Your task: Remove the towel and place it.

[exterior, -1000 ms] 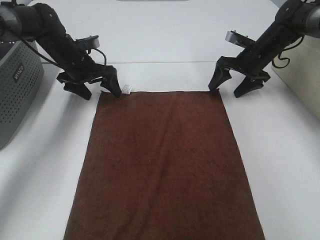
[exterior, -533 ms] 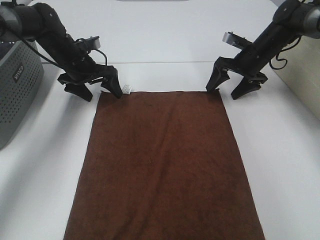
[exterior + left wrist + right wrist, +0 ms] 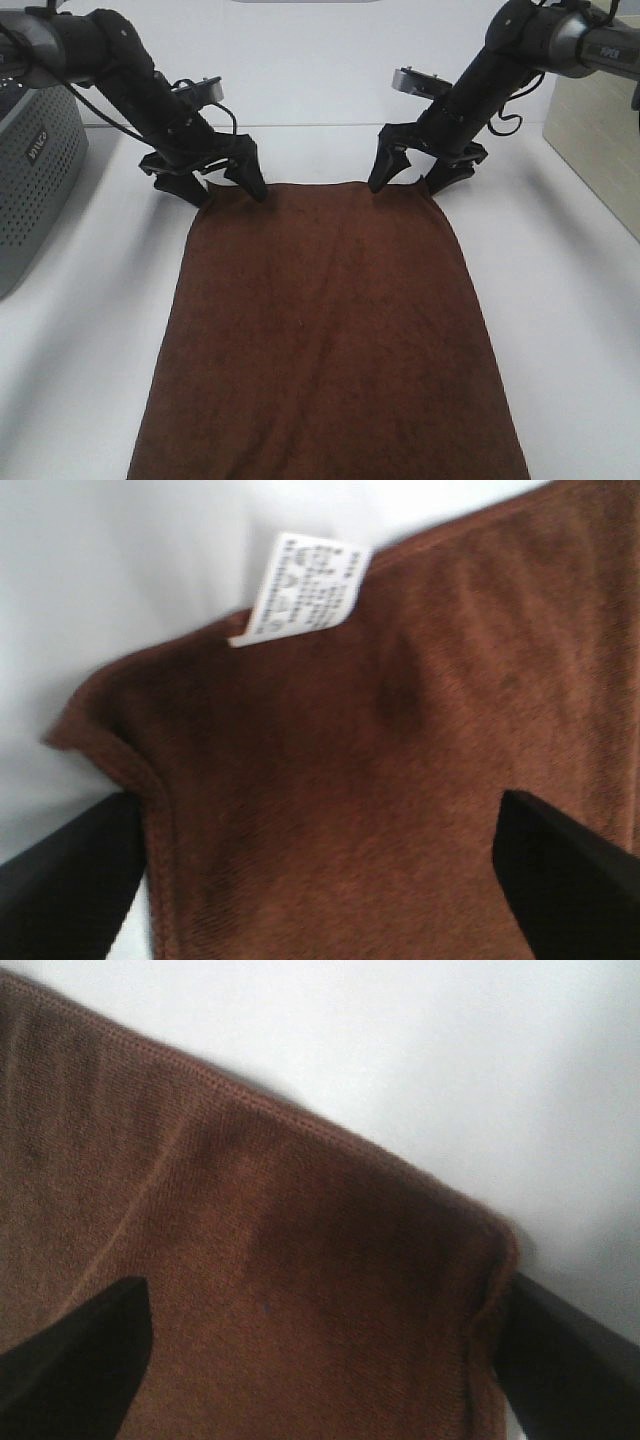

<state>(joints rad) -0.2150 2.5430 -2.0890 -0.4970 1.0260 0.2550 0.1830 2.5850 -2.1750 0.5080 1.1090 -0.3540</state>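
Dark brown rectangular terry-cloth towel (image 3: 330, 330) lies flat on white table (image 3: 560, 300), centre to bottom of frame. Left gripper (image 3: 228, 194) and right gripper (image 3: 404, 187) straddle its upper corners. Both pincers spread wide, grasping nothing.

Small label (image 3: 36, 150) on grey basket (image 3: 30, 200): blurred, roughly "DALCO". White lettering on right arm (image 3: 560, 35): too small. White tag (image 3: 300, 590) on towel (image 3: 380, 780): print illegible.

A lab: robot arms (image 3: 125, 75) over a white table (image 3: 560, 300).
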